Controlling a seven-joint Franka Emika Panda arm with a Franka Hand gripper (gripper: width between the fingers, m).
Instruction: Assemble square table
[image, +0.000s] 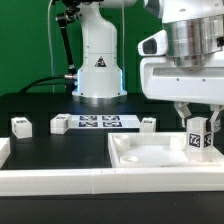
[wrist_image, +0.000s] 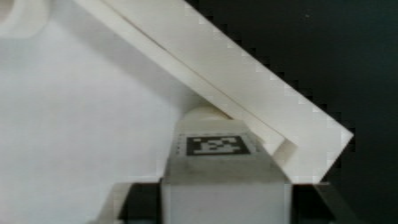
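My gripper (image: 197, 127) is shut on a short white table leg (image: 197, 141) with black-and-white tags, holding it upright at the exterior view's right. The leg is at the right part of the white square tabletop (image: 150, 156), close to its raised rim. I cannot tell whether the leg touches the slab. In the wrist view the leg (wrist_image: 222, 175) fills the gap between the dark fingers (wrist_image: 146, 202), its tag facing sideways, right beside a corner of the tabletop's rim (wrist_image: 231, 85). Three other legs (image: 20, 124) (image: 58, 124) (image: 148, 122) lie on the black table behind.
The marker board (image: 98, 122) lies flat in front of the robot's base (image: 98, 62). A long white rail (image: 50, 181) runs along the front edge and a short piece (image: 3, 150) stands at the exterior view's left.
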